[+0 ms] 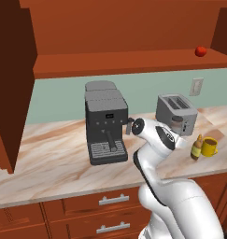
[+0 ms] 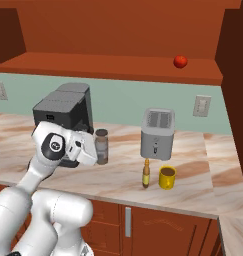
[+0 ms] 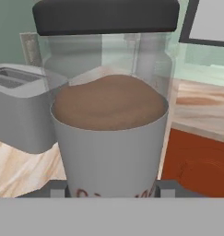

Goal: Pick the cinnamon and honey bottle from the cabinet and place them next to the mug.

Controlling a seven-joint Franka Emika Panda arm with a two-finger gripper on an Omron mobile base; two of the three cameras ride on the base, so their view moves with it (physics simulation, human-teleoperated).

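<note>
Cinnamon (image 2: 101,146) pinched in the tool (image 2: 95,150), held above the tabletop (image 2: 203,190).
Honey bottle (image 2: 146,174) and mug (image 2: 167,177) are seen side by side at lower right, before the toaster (image 2: 157,134).

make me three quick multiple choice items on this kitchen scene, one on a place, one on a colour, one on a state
1. Where is the honey bottle?
A. on the cabinet shelf
B. on the counter beside the mug
C. on top of the toaster

2. What colour is the mug?
A. yellow
B. blue
C. white

3. What is the gripper doing?
A. hanging open
B. shut on the cinnamon
C. shut on the red fruit

Answers: 1 B, the bottle stands just left of the mug, in front of the toaster. 2 A, it is bright yellow. 3 B, the hand view has the shaker right at the fingers.
</note>
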